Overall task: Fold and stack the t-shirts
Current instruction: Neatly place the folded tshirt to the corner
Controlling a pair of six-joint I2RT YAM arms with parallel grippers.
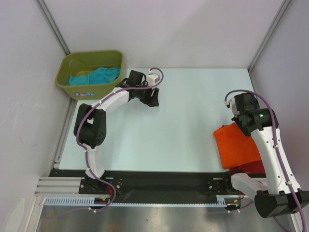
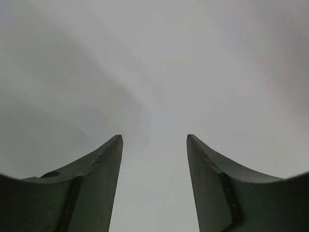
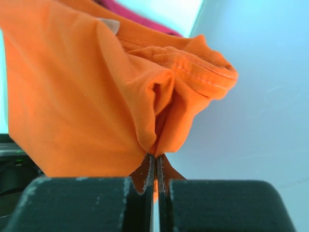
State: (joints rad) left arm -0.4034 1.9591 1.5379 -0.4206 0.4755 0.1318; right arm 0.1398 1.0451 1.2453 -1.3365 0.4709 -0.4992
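the job looks roughly midway, judging from how the things lie. the orange t-shirt sits at the near right of the bench, bunched rather than flat, on top of the dark red t-shirt. only an edge of the red one peeks out on the near side, so it cannot be told whether it is properly folded. the right end effector has its fingers pressed together on a gathered fold of the orange cloth near the collar, with the small white neck label showing farther up the cloth in the right wrist view. the orange shirt therefore seems to be partway through a fold or being set on the stack, not yet finished. the teal t-shirt lies crumpled in the olive-green bin at the far left corner, so it has yet to be taken out, folded and stacked. the left end effector hangs over bare bench just right of the bin, its fingers apart and holding nothing
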